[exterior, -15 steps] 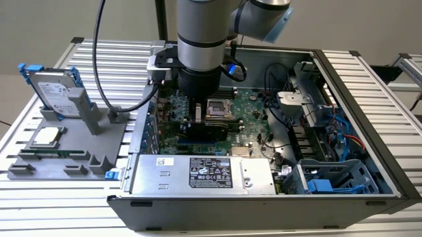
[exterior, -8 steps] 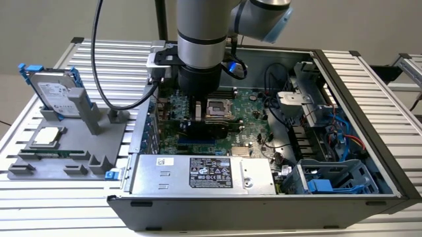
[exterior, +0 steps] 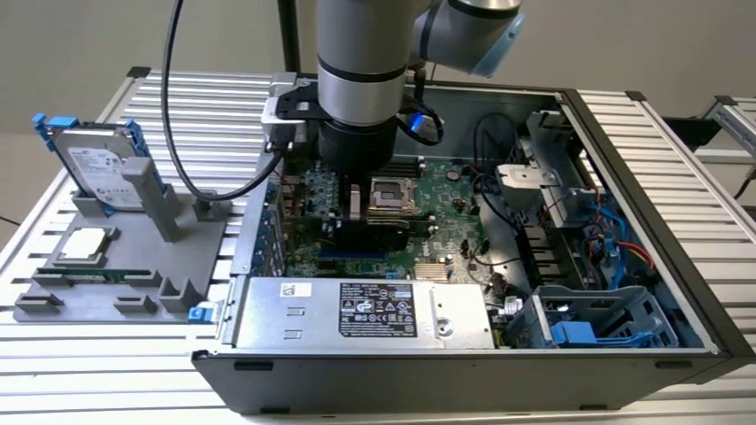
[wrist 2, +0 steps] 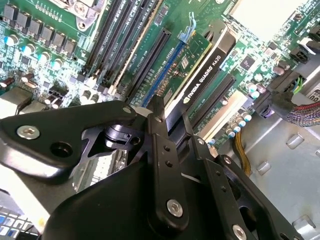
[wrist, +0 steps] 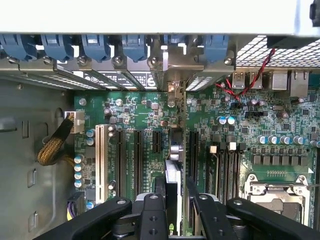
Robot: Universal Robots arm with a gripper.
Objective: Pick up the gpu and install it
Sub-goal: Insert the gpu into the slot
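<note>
The pincer (wrist 2: 167,135) is down inside the open computer case (exterior: 661,204), closed on the gpu (wrist 2: 200,70), its black fingers (wrist 2: 162,150) clamped on either face of the card's upper edge. In the first wrist view the pincer (wrist: 172,200) grips the card edge-on, so the gpu (wrist: 173,175) appears as a thin strip running out from between the fingers toward the rear wall of the case.

The card stands on edge, upright over the motherboard (wrist 2: 45,55). Its long axis runs parallel to the expansion slots (wrist 2: 150,60), away from the pincer along the board. In the second wrist view the black face with its white lettering is turned one way and the green circuit face the other, toward a long blue slot (wrist 2: 167,67) just beside it. Whether the card's lower edge is seated in a slot cannot be told.

In the first wrist view, the far end of the card points at the row of slot openings with blue latches (wrist: 135,45) along the rear wall.

In the exterior view the arm (exterior: 354,80) comes straight down into the case, and the gpu (exterior: 375,232) shows as a dark slab below it, near the processor socket (exterior: 390,190). The power supply (exterior: 366,312) lies at the near wall. On the counter (exterior: 71,372) to the exterior view's left, a grey fixture (exterior: 119,283) holds a hard drive (exterior: 101,164) standing upright.
</note>
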